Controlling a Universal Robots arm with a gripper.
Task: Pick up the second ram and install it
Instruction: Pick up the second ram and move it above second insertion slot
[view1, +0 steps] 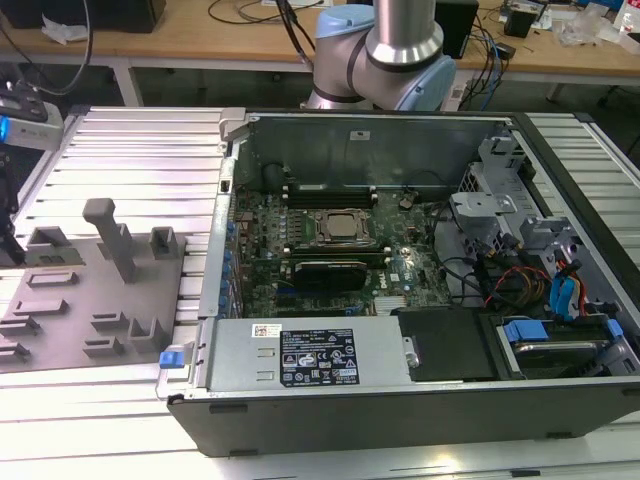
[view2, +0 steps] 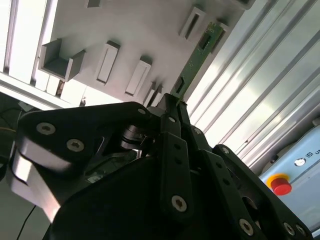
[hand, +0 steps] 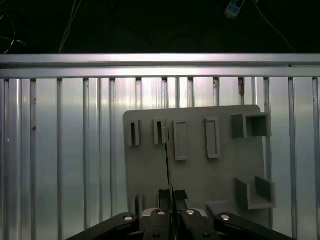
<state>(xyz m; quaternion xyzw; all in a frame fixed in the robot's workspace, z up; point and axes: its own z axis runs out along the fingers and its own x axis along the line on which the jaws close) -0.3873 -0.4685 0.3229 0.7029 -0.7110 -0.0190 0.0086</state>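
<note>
Here, ribbed table (hand: 75, 150), dim room (hand: 150, 25), tool (hand: 171, 193) clamping second ram (view2: 197, 57)

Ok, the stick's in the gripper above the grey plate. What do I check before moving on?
1. Grip: the gripper is shut on the memory stick: ok.
2. Stick runs straight out from the gripper, edge-on in the first wrist view: ok.
3. Stick lifted clear of the slots in the grey plate: cannot tell.
4. The computer case is open, with the motherboard exposed: ok.
5. A free memory slot on the motherboard: cannot tell.
</note>
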